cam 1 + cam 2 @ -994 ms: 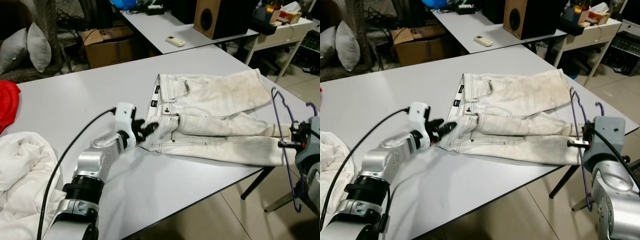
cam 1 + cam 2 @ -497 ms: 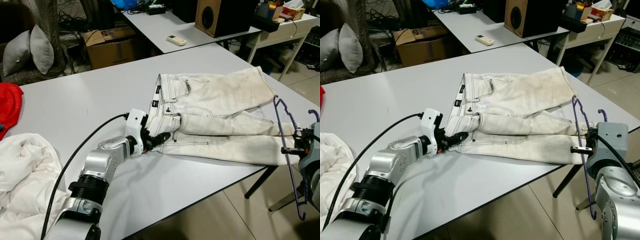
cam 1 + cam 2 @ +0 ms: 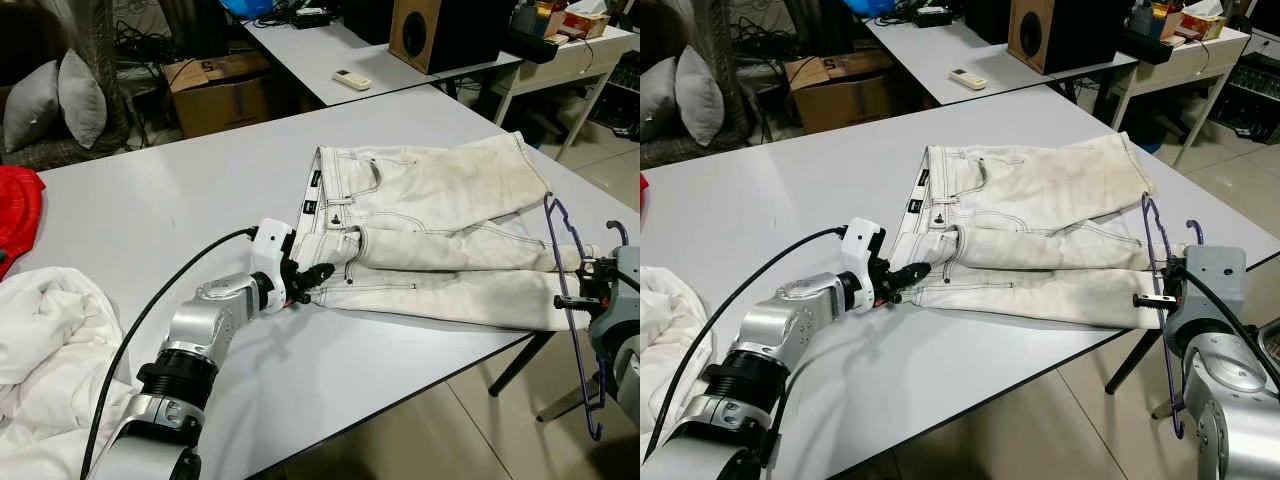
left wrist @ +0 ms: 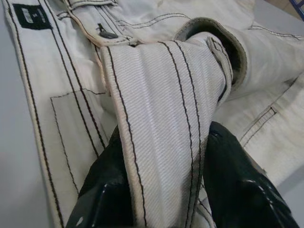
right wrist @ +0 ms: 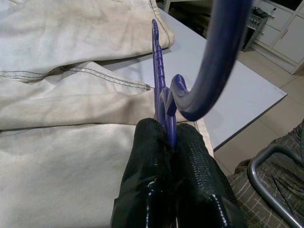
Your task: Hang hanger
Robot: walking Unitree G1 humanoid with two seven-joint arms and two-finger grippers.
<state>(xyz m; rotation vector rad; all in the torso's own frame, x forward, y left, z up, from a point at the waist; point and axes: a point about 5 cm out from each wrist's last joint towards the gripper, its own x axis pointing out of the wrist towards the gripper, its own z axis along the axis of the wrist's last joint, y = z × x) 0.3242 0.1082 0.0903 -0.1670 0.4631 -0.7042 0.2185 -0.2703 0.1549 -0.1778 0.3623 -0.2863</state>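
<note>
A pair of off-white denim jeans [image 3: 430, 240] lies flat on a smooth pale grey table [image 3: 150, 210], folded lengthwise so one leg rests on the other, with dark contrast stitching along the seams and a small black label at the waistband. The cloth looks slightly grubby and creased.

The robot's left gripper [image 3: 312, 279] reaches in from the near left side and sits at the waistband end of the jeans. Its two glossy black fingers [image 4: 107, 190] are open on either side of a thick ribbed fold of the denim, not yet pinching it between them. A black cable runs back along the silver arm.

At the table's right edge, just past the leg ends of the jeans, the right gripper [image 3: 1160, 293] is clenched on a thin purple hanger [image 3: 572, 300]. The hanger is a slim wire-like frame, held upright, with its curved hook beside the gripper and its long lower part hanging down beyond the table edge toward the tiled floor. From the wrist camera the textured black fingers [image 5: 147, 175] press tight together around the hanger's neck.

A heap of soft white fabric [image 3: 45, 350] lies at the table's near left corner, with a red cloth [image 3: 15, 205] beyond it. Behind stand a second table with a remote control [image 3: 350, 81], a wooden speaker [image 3: 440, 30], a cardboard box [image 3: 215, 90] and grey cushions [image 3: 50, 100].
</note>
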